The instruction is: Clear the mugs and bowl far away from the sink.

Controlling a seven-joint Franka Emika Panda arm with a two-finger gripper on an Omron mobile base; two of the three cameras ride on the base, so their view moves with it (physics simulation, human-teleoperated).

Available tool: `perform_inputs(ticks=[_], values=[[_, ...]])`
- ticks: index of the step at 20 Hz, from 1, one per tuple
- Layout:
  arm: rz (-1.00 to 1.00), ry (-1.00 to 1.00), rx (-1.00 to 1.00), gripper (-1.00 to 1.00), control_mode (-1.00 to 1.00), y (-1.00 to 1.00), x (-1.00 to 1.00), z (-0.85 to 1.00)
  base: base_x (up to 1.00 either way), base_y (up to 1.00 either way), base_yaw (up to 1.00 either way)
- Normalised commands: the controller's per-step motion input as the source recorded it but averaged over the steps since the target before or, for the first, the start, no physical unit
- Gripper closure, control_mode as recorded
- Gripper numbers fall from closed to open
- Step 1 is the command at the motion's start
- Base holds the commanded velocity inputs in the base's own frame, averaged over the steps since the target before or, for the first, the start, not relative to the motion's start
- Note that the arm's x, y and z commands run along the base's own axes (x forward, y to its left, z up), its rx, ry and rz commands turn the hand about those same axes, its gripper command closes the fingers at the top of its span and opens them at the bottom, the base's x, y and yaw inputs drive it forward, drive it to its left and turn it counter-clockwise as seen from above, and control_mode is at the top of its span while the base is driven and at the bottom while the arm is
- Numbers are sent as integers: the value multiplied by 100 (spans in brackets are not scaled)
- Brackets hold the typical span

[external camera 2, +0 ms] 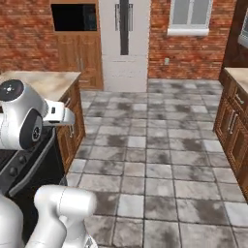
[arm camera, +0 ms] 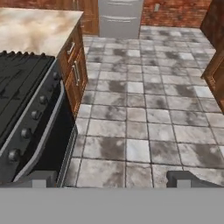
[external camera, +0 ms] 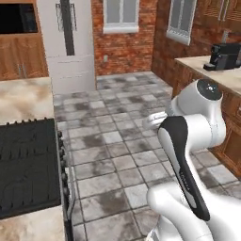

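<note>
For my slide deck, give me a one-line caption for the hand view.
Open gripper held above the tiled kitchen floor, black stove alongside.

We're looking at one black stove (arm camera: 26,100) with five knobs (arm camera: 33,114) showing down its front edge, one pale fridge (external camera 2: 124,43), two windows (external camera: 121,14) sitting in the brick wall, one black coffee machine (external camera: 225,56) resting on the far counter (external camera: 197,63), and one dark wall oven (external camera 2: 74,17) showing.
</note>
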Motion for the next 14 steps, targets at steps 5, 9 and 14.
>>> perform_inputs(ticks=[5, 9, 14], values=[[0, 0, 0, -100, 100, 0, 0, 0, -4, -7, -90], [0, 0, 0, -100, 100, 0, 0, 0, -3, -19, -87], [0, 0, 0, -100, 100, 0, 0, 0, 10, -19, -69]])
